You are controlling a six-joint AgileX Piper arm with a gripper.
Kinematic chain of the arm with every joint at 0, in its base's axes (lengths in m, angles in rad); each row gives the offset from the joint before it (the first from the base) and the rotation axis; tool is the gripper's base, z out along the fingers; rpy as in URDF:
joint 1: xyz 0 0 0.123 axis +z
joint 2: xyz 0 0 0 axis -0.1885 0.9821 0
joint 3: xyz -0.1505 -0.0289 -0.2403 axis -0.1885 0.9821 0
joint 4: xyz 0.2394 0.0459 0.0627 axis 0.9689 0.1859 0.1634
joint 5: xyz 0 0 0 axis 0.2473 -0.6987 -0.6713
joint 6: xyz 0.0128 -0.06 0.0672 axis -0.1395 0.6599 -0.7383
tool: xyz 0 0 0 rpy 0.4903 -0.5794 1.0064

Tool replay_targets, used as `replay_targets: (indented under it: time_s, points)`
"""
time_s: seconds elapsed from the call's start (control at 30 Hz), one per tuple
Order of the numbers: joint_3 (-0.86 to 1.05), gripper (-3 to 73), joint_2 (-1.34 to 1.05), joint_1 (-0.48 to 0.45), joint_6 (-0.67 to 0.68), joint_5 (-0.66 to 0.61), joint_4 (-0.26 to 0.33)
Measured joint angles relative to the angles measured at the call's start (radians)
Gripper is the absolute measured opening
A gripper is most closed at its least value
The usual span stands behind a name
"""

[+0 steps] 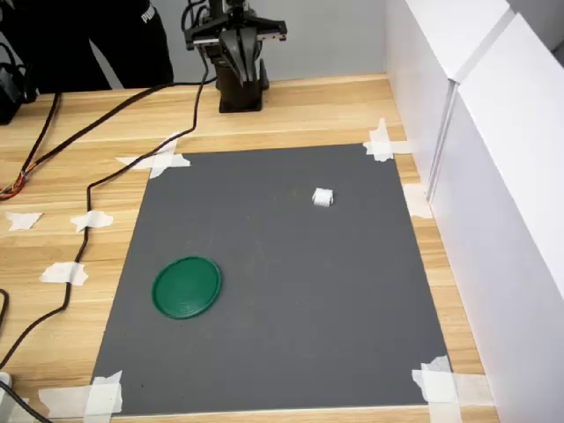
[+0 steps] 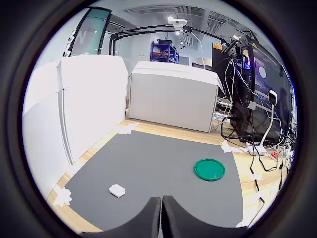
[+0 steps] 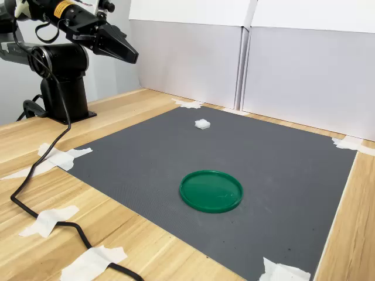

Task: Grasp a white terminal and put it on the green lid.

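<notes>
The white terminal point(image 1: 322, 197) lies alone on the grey mat point(image 1: 291, 344) toward its far right corner in the first exterior view, well apart from the green lid point(image 1: 186, 286) near the mat's left edge, while the claw point(image 3: 133, 57) hangs together above the table point(image 1: 70, 176).

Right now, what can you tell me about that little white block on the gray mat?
The little white block is a tiny, chunky piece that looks like plastic, roughly cube-shaped. It sits alone on the gray mat; its finer details are too small to make out. Nothing else touches it. The green lid lies well apart from it, and the claw hangs in the air above the wooden table near the robot's base, far from the block.
</notes>
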Motion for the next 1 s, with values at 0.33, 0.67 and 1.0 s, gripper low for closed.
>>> replay_targets:
  time_s: [0.33,0.67,1.0]
  points:
    - [0.0,-1.6,0.0,0.0,0.0,0.0,0.0]
    - [0.0,-1.6,0.0,0.0,0.0,0.0,0.0]
    - [-0.043,-1.6,0.128,0.0,0.0,-0.001,-0.001]
